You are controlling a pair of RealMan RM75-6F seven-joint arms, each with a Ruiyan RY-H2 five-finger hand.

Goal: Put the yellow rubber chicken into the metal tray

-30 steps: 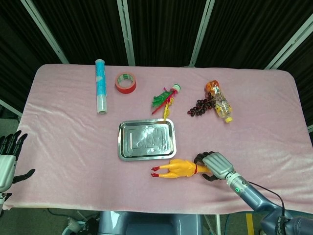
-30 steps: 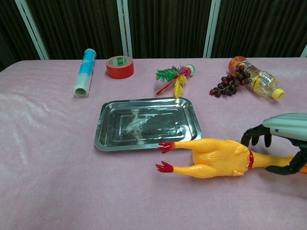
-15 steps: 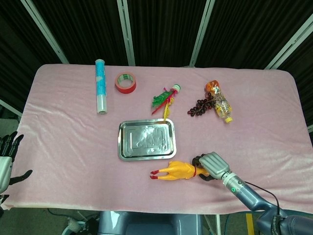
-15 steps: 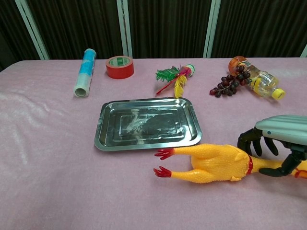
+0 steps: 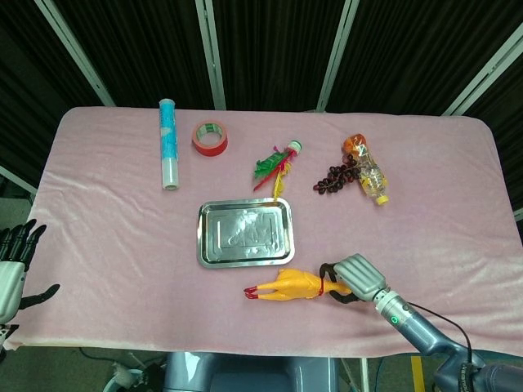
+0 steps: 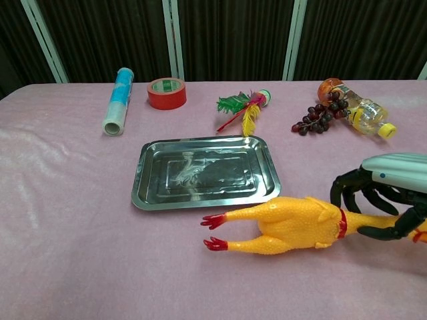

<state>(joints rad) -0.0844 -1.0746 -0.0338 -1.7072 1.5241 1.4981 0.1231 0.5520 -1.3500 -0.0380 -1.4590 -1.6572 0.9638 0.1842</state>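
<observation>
I am clasping the neck of the yellow rubber chicken [image 6: 293, 225] in my right hand [image 6: 387, 193], its body lying on the pink cloth just beside the rectangular metal tray [image 6: 203, 172], readying a lift over the rim.

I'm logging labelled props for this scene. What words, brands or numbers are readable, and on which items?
None can be read.
Red tape roll: marks on the inner core, too small to read.
Blue patterned roll: print blurred.
Plastic bottle: no label legible.
Metal tray: only reflections.
</observation>
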